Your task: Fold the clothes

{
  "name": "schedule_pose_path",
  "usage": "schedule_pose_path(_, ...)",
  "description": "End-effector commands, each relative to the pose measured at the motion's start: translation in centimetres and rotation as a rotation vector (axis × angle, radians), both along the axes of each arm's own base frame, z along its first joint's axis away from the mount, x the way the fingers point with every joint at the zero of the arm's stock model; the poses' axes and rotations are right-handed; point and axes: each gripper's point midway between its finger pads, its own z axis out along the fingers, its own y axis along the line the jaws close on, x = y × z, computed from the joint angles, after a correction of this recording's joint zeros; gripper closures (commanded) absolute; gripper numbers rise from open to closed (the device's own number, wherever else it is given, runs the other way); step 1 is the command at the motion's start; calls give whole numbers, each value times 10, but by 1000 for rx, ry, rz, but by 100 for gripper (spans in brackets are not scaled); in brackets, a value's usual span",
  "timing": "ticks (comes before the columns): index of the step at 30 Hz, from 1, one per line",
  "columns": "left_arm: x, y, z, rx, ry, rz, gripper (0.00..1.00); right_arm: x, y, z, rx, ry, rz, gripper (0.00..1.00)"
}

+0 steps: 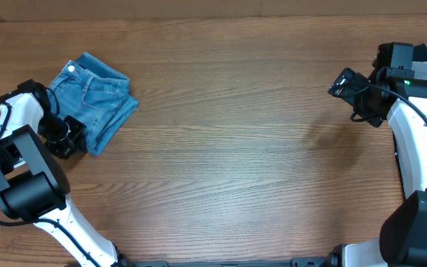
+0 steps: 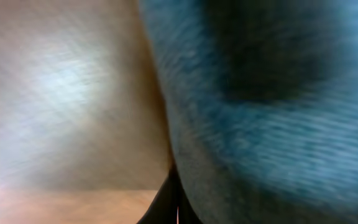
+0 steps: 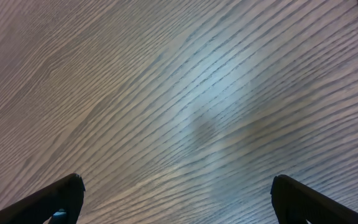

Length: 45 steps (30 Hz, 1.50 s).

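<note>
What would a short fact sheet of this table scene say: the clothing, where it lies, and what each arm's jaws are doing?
garment: light blue denim jeans, folded into a compact bundle
place: far-left part of the brown wooden table
left jaws: at the jeans' edge nearest the left arm; wrist view too blurred to tell open or shut
right jaws: open, over bare wood on the right, well apart from the jeans

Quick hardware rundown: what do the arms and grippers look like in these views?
The left arm and right arm: white shell links, boxy black joints, thin black cables. The left gripper and right gripper are black. Small green light on the right arm. Right wrist view shows dark, tapered fingers.
</note>
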Motion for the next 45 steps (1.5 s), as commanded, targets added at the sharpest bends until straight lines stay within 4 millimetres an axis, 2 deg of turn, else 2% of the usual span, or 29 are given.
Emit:
schedule_pose_path(1,20,-53,-26,-153,-56,-47,96,2,-1,3,-11,-9,1,0)
schedule_pose_path(6,45,-92,-28,-128,-115,-162,96,2,-1,3,-11,-9,1,0)
schedule_pose_path(10,48,-118,-30,-72,-101,-264,96,2,-1,3,-11,-9,1,0)
schedule_pose_path(14,43,-128,-27,-22,-65,-314,96,2,-1,3,-11,-9,1,0)
schedule_pose_path(17,43,-122,-15,34,-61,-332,96,2,-1,3,-11,-9,1,0)
schedule_pose_path(21,54,-111,22,138,-144,-374,96,2,-1,3,-11,-9,1,0)
schedule_pose_path(27,77,-107,111,263,-403,-429,96,2,-1,3,-11,-9,1,0)
schedule_pose_path(30,90,-95,141,356,-505,-433,96,2,-1,3,-11,-9,1,0)
schedule_pose_path(32,100,-83,150,439,-540,-441,92,2,-1,3,-11,-9,1,0)
schedule_pose_path(33,104,-77,151,470,-546,-438,96,2,-1,3,-11,-9,1,0)
schedule_pose_path(37,123,-56,141,576,-544,-454,96,2,-1,3,-11,-9,1,0)
schedule_pose_path(40,137,-38,114,635,-504,-531,96,2,-1,3,-11,-9,1,0)
schedule_pose_path(45,139,-30,67,611,-425,-628,96,2,-1,3,-11,-9,1,0)
